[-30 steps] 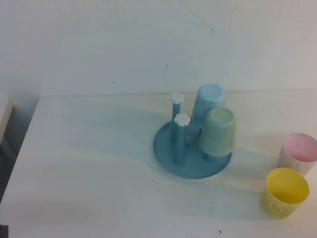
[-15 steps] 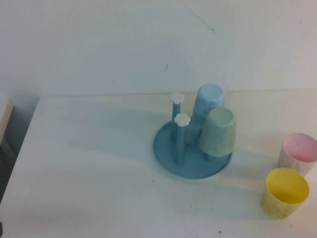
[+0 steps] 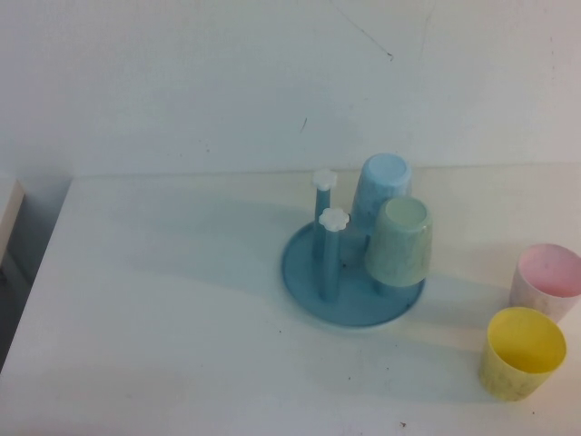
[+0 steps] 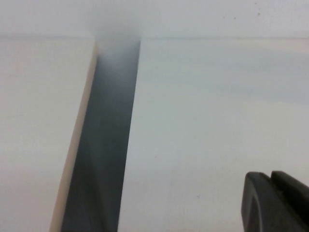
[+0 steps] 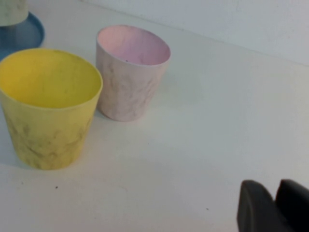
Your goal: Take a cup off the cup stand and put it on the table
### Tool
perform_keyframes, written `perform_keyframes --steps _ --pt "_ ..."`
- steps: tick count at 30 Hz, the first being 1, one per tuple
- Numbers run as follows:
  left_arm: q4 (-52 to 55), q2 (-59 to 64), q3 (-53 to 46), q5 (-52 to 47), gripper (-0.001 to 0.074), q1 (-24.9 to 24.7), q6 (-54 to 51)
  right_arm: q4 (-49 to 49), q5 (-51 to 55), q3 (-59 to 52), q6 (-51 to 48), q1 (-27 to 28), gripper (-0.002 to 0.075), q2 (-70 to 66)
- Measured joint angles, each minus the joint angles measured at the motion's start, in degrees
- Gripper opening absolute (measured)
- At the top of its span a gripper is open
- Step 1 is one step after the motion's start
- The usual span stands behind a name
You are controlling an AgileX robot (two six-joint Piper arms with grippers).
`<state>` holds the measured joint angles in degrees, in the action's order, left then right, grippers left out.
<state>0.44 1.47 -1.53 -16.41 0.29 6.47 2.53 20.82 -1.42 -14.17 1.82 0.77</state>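
Ahead of your right pincer (image 5: 273, 205), nearly closed and empty, the yellow cup (image 5: 48, 106) stands upright on the worktop (image 5: 203, 121), touching the pink cup (image 5: 131, 71). Swing carelessly and you topple both. Left pincer (image 4: 277, 203) is closed, far off.

A bare test setup rather than a lived-in room: a plain white counter (image 3: 163, 300) fills the lower frame against a blank white wall (image 3: 227, 73) across the top. Only a blue cup stand (image 3: 349, 272) and loose plastic cups sit at centre and lower right.
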Motion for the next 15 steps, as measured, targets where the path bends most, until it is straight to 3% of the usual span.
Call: perform_keyframes --steps 15 --pt "-0.4 -2.0 0.0 -1.4 -0.0002 0.0 -4.8 0.0 0.0 0.0 0.0 0.0 0.0091 0.0"
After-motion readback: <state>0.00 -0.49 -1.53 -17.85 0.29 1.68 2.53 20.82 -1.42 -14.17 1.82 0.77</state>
